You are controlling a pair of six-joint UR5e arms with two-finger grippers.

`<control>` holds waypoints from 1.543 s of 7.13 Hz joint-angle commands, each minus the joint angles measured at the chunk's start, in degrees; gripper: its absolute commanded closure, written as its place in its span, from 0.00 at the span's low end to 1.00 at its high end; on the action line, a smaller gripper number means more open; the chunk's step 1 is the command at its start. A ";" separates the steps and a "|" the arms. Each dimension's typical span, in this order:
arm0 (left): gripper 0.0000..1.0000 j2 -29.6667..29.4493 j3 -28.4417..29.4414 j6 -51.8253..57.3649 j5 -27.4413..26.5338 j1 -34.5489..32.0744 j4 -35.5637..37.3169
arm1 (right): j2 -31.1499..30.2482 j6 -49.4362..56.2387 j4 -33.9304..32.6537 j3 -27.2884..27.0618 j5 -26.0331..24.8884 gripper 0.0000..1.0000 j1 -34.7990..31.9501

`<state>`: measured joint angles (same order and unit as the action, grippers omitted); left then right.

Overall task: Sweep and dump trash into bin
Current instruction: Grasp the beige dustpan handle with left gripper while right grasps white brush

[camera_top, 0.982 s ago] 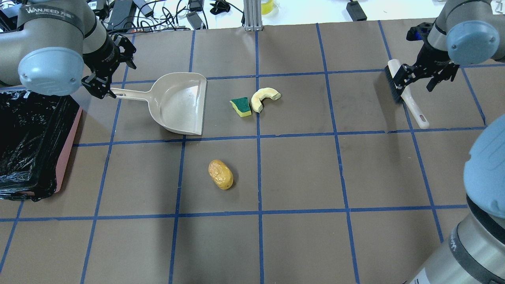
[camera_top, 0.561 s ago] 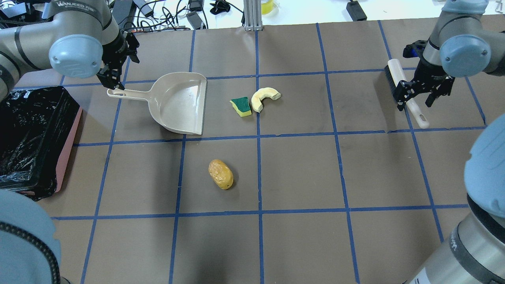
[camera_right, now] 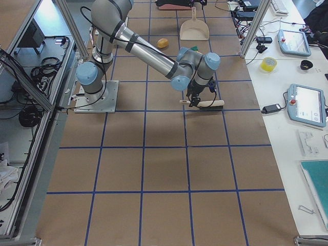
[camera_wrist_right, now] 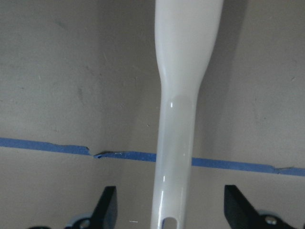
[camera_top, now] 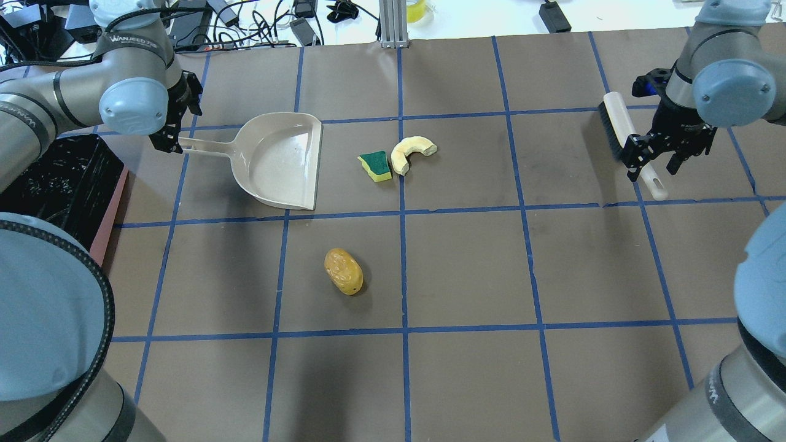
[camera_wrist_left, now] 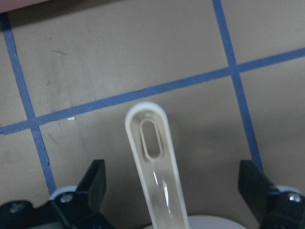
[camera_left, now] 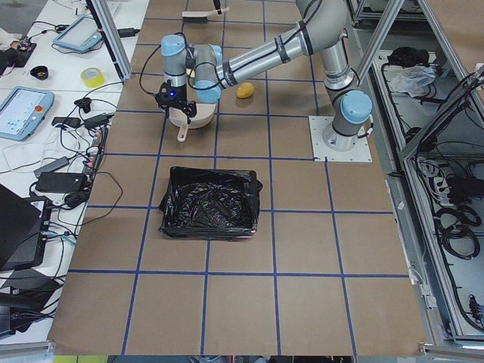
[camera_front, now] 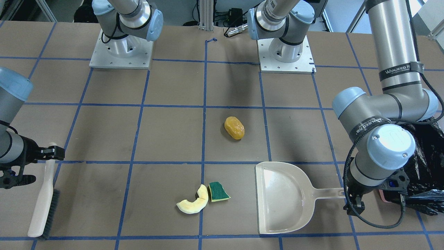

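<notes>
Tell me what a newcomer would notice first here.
Both open end effectors straddle tool handles: the left end effector at the beige plastic dustpan, the right end effector at the white-handled black-bristled brush. Between them lie a glossy orange-yellow oval lump, a pale yellow crescent piece and a green-and-yellow sponge wedge.

You are in a robot lab; the robot's arms [camera_front: 395, 52] stand on metal plates [camera_front: 121, 60] bolted to a big brown table [camera_top: 466, 270] marked with blue tape lines [camera_top: 403, 270]; beside it are white desks with touch screens [camera_right: 306, 104], tangled cables [camera_top: 245, 31] and a roll of tape [camera_left: 92, 77].
</notes>
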<state>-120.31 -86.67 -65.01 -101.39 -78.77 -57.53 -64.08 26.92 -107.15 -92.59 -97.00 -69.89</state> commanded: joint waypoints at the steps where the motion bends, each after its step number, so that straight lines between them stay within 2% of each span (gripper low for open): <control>1: 0.00 -1.68 -0.43 -2.38 0.05 1.69 0.14 | -0.08 -0.11 -0.52 -1.97 0.50 0.26 0.64; 3: 0.00 -1.42 -0.17 -4.60 0.75 1.52 0.05 | -0.08 -0.38 -0.43 -2.15 0.59 0.29 0.64; 5: 0.00 -1.77 -0.60 -8.27 5.82 1.25 0.14 | -0.08 -0.64 -0.43 -1.98 0.59 0.51 0.64; 7: 0.03 -1.68 -0.78 -8.64 6.38 1.25 0.14 | -0.08 -0.55 -0.87 -1.72 0.59 0.56 0.64; 9: 0.18 -1.59 -0.78 -8.29 6.46 1.25 0.14 | -0.08 -0.55 -0.87 -1.54 0.59 0.73 0.64; 10: 0.33 -1.77 -0.78 -8.29 6.46 1.25 0.14 | -0.08 -0.47 -0.78 -1.54 0.59 0.77 0.64; 11: 0.71 -1.77 -0.78 -8.55 7.16 1.25 0.14 | -0.08 -0.47 -0.78 -1.54 0.59 0.80 0.64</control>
<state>-122.03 -87.45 -73.39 -94.76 -77.52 -57.39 -64.16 26.42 -107.96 -94.15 -96.41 -69.26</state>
